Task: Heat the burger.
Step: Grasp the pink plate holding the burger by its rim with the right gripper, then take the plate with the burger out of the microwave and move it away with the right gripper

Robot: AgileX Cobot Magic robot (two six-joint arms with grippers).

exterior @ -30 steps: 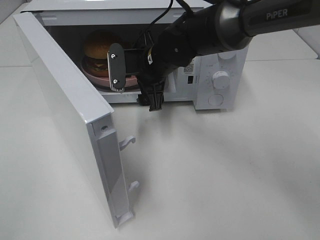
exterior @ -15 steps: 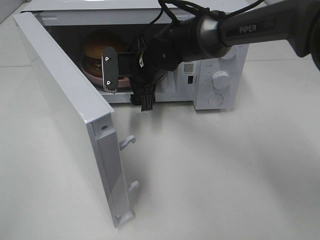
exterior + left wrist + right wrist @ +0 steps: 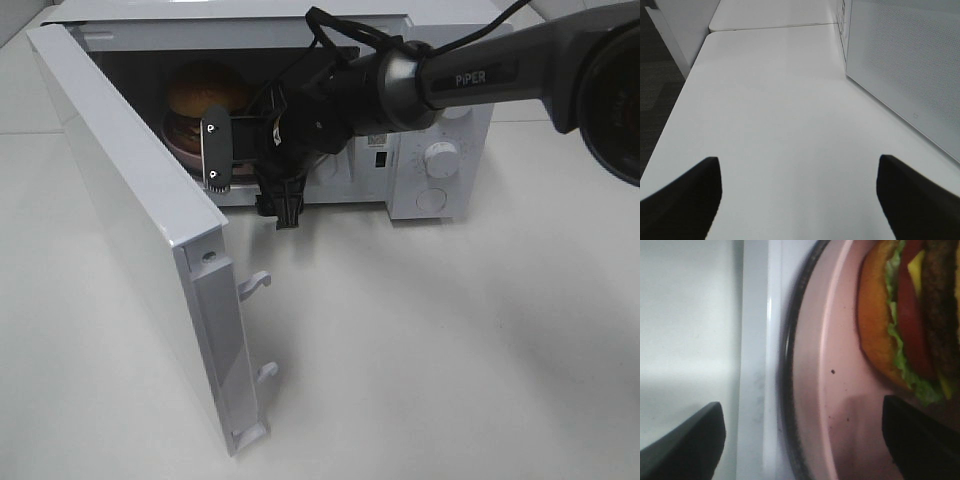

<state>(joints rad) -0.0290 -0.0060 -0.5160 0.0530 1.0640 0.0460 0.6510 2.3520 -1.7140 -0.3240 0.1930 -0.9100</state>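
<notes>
Golden-brown and glossy, the burger (image 3: pixel 205 92) is seen inside the microwave (image 3: pixel 440 200), set on a pink plate (image 3: pixel 186 150) toward the left part of the cavity. The loading step is therefore judged to be nearly done. The heating itself is judged not yet begun, since the door (image 3: pixel 130 220) is swung wide open over the table (image 3: pixel 450 350) and the knobs (image 3: pixel 440 157) are untouched by either arm. What is left, as far as can be judged, is for the plate to be pushed further in, the right arm to be drawn clear of the opening, the door to be shut and the controls to be set. The right end effector (image 3: pixel 801 410) is held at the mouth of the cavity, just in front of the plate's near rim. Its fingers are spread wide, and nothing is clasped between them. The left end effector (image 3: pixel 797 165) is likewise open and empty, and is kept over bare table, well apart from the burger. The burger is shown upright and whole, with a domed top bun. In the right wrist view, green lettuce, a red slice, yellow cheese and a dark patty are stacked between the buns. Nothing is seen spilled onto the plate apart from a few dark specks.
</notes>
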